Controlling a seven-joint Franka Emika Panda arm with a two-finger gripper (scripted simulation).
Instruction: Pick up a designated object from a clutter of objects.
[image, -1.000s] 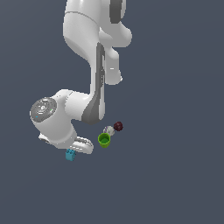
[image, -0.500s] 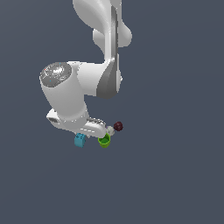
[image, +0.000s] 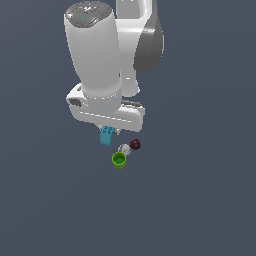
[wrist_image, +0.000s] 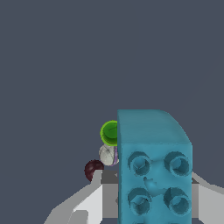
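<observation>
Hidden or unclear: in the exterior view the arm's white wrist housing covers the gripper (image: 109, 129), so its fingers cannot be made out there, and only part of the teal studded brick (image: 106, 136) shows below the housing. In the wrist view the brick (wrist_image: 153, 166) fills the near field, its studded face toward the camera and its near end cut off by the frame edge; it hides part of the lime-green cup (wrist_image: 109, 132) and part of the small whitish-grey object (wrist_image: 107, 154). Gripper (wrist_image: 148, 199): light grey fingers (wrist_image: 92, 199) flank the brick on both sides, pinching it between them, spread only as wide as the brick. The clutter lies beyond the gripper on the counter (image: 200, 200): cup, whitish-grey object and dark maroon ball (wrist_image: 92, 169) huddled together, the ball just beside the grey object.
</observation>
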